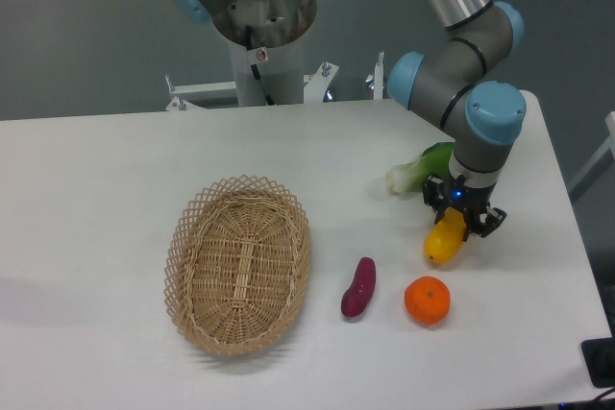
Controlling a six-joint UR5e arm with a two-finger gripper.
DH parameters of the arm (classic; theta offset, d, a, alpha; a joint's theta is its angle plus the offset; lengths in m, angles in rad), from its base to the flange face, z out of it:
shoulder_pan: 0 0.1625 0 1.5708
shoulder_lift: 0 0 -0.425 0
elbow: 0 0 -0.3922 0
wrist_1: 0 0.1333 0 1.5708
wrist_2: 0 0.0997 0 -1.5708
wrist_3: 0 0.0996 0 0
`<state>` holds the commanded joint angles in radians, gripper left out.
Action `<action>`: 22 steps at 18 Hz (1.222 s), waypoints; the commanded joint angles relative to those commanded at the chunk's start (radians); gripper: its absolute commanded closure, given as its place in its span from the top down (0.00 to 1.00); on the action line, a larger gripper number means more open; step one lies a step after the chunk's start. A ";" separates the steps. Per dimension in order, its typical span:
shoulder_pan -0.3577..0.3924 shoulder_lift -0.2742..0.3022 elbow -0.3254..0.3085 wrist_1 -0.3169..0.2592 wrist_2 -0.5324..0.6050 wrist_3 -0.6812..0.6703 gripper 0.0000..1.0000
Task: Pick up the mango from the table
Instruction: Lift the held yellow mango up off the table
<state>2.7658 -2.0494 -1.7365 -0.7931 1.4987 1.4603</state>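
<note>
The hand is pointing straight down over the right part of the table, and its two dark fingers are sitting on either side of the upper end of the mango. The fingers are standing only as far apart as the fruit is wide, pressing against its yellow skin, so the hand is closing around the mango and gripping it. The mango is lying tilted, with its upper end between the fingers and its lower end pointing toward the front edge of the table; whether it is resting on the white surface or hanging just above it is not something that can be told from this angle. A small blue light is glowing on the wrist just above the fingers. Behind the hand, toward the back edge of the table, a green vegetable with a pale white end is lying, partly hidden by the arm. In front of the mango, nearer the front edge and apart from it, a round orange is sitting on the table. Just to the side of the orange, a small purple sweet potato is lying at a slant. Farther toward the middle of the table, an oval wicker basket is standing well apart from the fruit. The arm's grey pedestal is rising beyond the back edge of the table.
</note>
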 joint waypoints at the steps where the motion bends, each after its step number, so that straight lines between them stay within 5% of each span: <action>1: 0.000 0.003 0.003 0.000 0.000 0.000 0.55; 6: 0.014 0.063 0.058 -0.044 0.002 0.011 0.55; 11: 0.046 0.109 0.199 -0.305 0.003 0.021 0.55; 14: 0.069 0.123 0.253 -0.406 0.002 0.057 0.55; 22: 0.130 0.160 0.259 -0.445 -0.003 0.135 0.54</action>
<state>2.8961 -1.8899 -1.4772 -1.2379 1.4956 1.5953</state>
